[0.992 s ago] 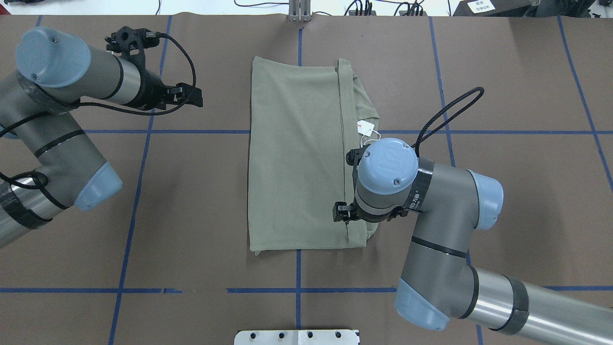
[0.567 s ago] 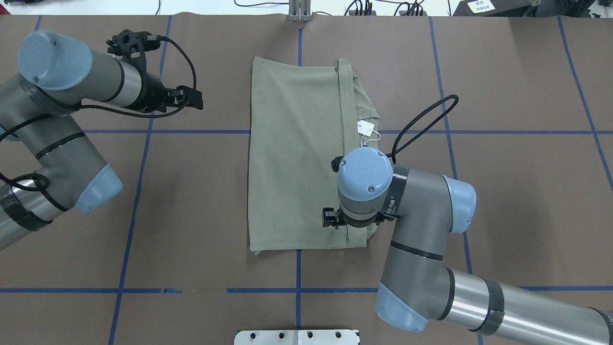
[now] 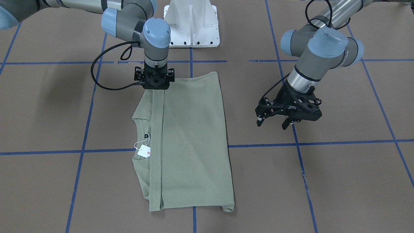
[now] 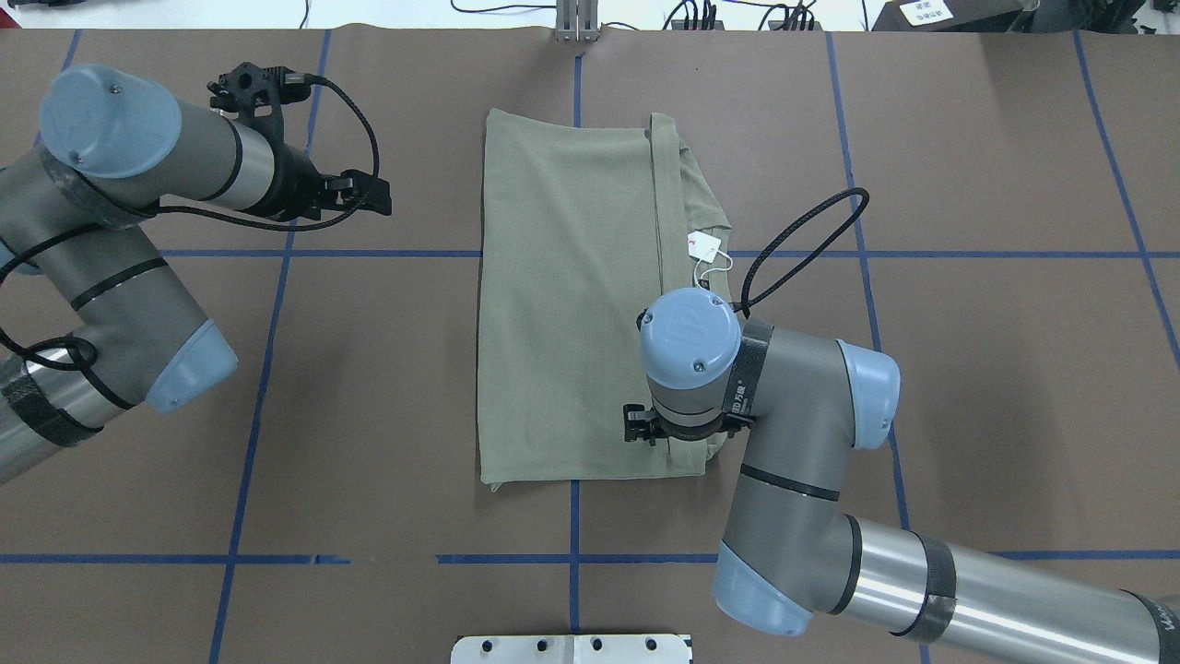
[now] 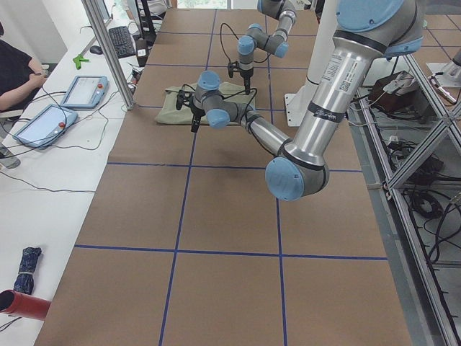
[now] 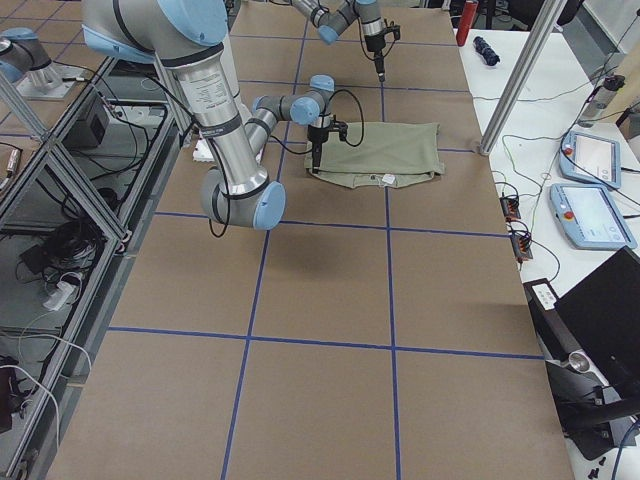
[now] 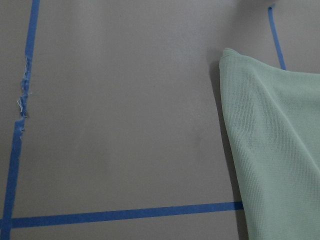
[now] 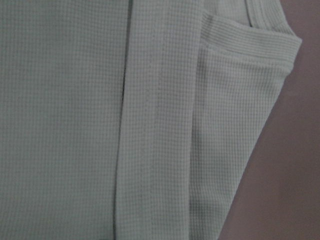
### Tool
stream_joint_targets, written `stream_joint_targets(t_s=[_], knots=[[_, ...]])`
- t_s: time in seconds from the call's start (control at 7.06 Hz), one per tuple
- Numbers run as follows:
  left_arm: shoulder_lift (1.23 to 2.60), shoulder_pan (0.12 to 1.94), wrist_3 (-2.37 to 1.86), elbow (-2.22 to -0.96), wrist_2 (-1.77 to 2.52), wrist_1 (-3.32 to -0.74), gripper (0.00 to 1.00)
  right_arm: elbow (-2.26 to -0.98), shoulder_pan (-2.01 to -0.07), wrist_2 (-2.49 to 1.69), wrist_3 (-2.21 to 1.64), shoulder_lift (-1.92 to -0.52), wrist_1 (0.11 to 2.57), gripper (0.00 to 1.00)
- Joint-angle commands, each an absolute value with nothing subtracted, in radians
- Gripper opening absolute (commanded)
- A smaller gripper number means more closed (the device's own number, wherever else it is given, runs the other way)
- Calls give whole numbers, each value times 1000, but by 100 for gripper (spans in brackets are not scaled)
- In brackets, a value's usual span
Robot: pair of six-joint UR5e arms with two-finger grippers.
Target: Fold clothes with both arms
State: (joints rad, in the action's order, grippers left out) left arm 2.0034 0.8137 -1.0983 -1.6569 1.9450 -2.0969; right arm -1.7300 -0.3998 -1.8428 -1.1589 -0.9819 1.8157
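Note:
The clothes are one sage-green shirt (image 4: 567, 304) folded into a long rectangle at the table's middle, with a white hang tag (image 4: 703, 244) at its collar side. In the front-facing view my right gripper (image 3: 155, 86) points straight down onto the shirt (image 3: 190, 145) at its hem corner beside the folded-over edge. Its fingers are open. The right wrist view shows mostly knit fabric (image 8: 75, 125) and folds. My left gripper (image 3: 272, 123) hovers open and empty beside the shirt, apart from it.
The white base pedestal (image 3: 192, 26) stands at the robot's side of the table. Blue tape lines cross the brown surface. At the far side sit tablets (image 5: 83, 90) and a person's arm (image 5: 18, 68). A red-and-dark object (image 5: 21, 303) lies on the side bench.
My right arm has moved down toward the shirt, staying over the hem corner. The left arm has barely shifted.

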Motion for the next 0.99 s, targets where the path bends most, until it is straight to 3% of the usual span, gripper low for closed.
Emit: stream_joint_targets(t_s=[0.0,0.28,0.85], knots=[[2005,811,-1100,-1657,1945,-2097,100,-1727,-397,-1842,-1152,-989,1824,100],[2006,810,-1103,-1658,1945,-2097,100,-1753,-416,-1844,-1119,-997,1879,100],[2014,785,-1112,-1663,1944,-2095,100,-1888,-440,-1821,-1057,-1171,1887,100]])
